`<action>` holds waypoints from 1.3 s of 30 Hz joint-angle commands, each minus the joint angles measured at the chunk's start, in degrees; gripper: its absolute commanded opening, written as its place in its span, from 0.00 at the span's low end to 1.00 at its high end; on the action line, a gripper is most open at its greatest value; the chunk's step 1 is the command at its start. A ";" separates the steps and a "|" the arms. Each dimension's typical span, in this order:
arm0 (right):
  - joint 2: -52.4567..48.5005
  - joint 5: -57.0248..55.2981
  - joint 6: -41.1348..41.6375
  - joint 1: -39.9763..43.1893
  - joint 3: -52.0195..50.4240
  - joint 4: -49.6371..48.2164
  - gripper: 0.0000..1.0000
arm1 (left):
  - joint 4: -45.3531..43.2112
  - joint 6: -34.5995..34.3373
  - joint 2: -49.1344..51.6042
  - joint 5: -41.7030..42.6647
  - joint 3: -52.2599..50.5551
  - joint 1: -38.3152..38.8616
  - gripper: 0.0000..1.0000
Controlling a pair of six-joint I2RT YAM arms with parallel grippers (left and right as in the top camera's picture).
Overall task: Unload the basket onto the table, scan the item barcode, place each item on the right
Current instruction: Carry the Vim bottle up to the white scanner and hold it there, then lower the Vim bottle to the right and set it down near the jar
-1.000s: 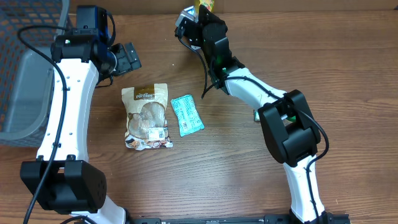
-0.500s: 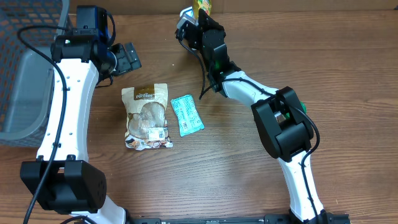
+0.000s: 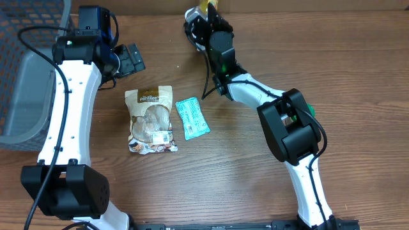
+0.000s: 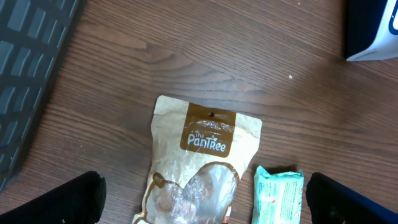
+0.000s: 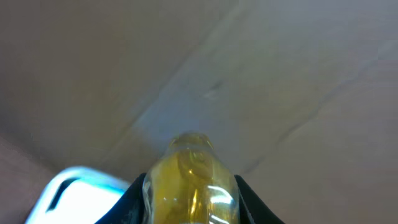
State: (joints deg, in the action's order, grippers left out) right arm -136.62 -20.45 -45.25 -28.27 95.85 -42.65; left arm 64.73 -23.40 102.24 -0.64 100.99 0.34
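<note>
Right gripper (image 5: pixel 191 202) is clamped on glossy yellow rounded item (image 5: pixel 191 165), held up at far edge of wooden table (image 3: pixel 243 166). Packet or small bottle, can't tell. Guessing light, with a slick skin that could twist in the pinch. You want the grip low on the body, with firm squeeze but no crushing, and label face left clear. Barcode not visible. Left gripper (image 3: pixel 131 59) spread wide, empty, above tan Pantree snack pouch (image 4: pixel 202 162) and teal wrapper (image 4: pixel 278 196).
</note>
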 commanded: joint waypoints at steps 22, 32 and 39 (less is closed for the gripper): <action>20.48 -8.24 31.93 2.21 2.08 39.91 0.05 | -0.07 0.72 -0.63 0.07 1.05 0.07 1.00; 24.70 -8.00 49.75 9.79 2.08 72.72 0.04 | -0.04 0.72 -0.63 0.09 1.05 0.07 1.00; 25.20 -0.61 55.36 15.17 2.08 87.84 0.04 | -0.07 0.70 -0.63 0.07 1.05 0.07 1.00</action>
State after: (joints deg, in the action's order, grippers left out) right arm -114.91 -25.23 5.87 -14.61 96.44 43.92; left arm 64.71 -23.38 102.24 -0.67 100.99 0.34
